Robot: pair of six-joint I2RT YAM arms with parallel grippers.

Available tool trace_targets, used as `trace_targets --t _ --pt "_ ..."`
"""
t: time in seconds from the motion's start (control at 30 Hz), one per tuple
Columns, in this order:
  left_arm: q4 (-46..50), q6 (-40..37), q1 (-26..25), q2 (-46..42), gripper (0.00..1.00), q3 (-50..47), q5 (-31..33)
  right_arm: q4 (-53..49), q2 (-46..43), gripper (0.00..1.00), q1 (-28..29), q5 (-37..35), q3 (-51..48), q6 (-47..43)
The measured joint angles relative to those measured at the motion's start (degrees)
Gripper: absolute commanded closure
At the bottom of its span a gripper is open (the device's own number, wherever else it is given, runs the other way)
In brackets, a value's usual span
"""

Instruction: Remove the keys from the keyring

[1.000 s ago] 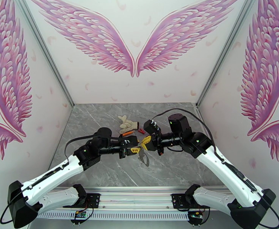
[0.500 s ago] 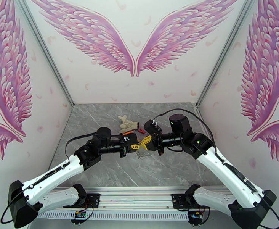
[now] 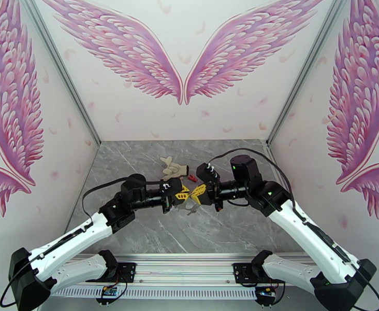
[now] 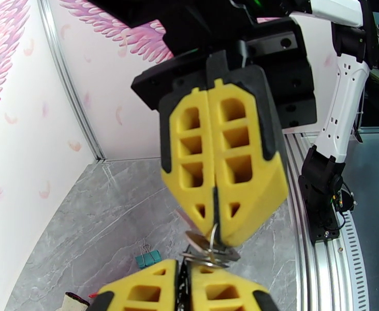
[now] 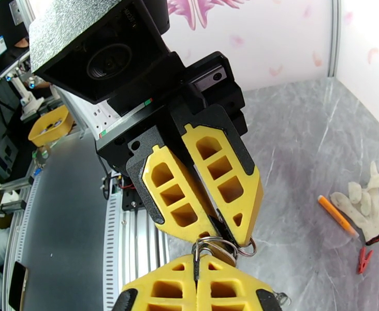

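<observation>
Table: grey marble; both arms reach in from the near edge.
Left gripper: raised mid-table, fingers pressed together on the bunch.
Right gripper: tip to tip with the left one, pinching a ring of the same bunch.
Keys: silver rings and keys between the fingertips, off the table and visible from above; the keyring cannot be told apart.
Binder clip: teal, on the table beneath.
Pen: orange, beyond the grippers.
Red clip: beside the pen.
Glove: white, farthest.
</observation>
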State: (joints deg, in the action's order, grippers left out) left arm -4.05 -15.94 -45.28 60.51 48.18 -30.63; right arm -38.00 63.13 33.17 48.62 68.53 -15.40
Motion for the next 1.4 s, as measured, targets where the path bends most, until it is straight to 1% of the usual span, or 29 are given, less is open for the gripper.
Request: trace_targets --t 0.07,0.17,0.27,0.43,0.57,0.67,0.83,1.03,1.13,1.4 --pt "-0.09 0.37 0.02 -0.35 0.78 -0.26 0.02 -0.13 -0.07 1.00 0.17 0.00 0.00 -0.35" --pt "0.17 0.74 0.00 -0.96 0.73 -0.42 0.02 -0.42 -0.11 1.00 0.26 -0.04 0.00 -0.85" --pt "1.18 0.07 0.02 -2.21 0.65 -0.81 0.11 -0.76 -0.11 1.00 0.26 -0.24 0.00 -1.03" --pt "5.62 -2.75 0.02 -4.61 0.58 -0.59 0.00 -1.55 -0.11 1.00 0.26 -0.17 0.02 -1.29" --pt "10.93 -5.68 0.17 -4.57 0.55 0.94 -0.24 -2.29 -0.09 1.00 0.26 0.04 0.02 -1.86" --pt "13.70 -7.54 0.26 -3.26 0.54 3.04 -0.94 -2.84 -0.09 1.00 0.26 0.52 0.02 -2.47" --pt "15.30 -9.40 0.28 -0.48 0.54 5.53 -2.82 -3.26 0.22 1.00 0.26 1.53 0.15 -2.93" --pt "15.96 -10.60 0.26 3.28 0.58 8.04 -6.16 -3.67 1.22 1.00 0.26 2.67 0.85 -3.76" --pt "15.89 -10.73 0.22 3.74 0.68 8.15 -7.10 -3.87 1.57 1.00 0.26 3.10 1.27 -4.00" --pt "15.43 -10.36 0.11 3.26 0.67 7.72 -5.99 -3.91 1.57 1.00 0.26 3.02 1.31 -4.17"
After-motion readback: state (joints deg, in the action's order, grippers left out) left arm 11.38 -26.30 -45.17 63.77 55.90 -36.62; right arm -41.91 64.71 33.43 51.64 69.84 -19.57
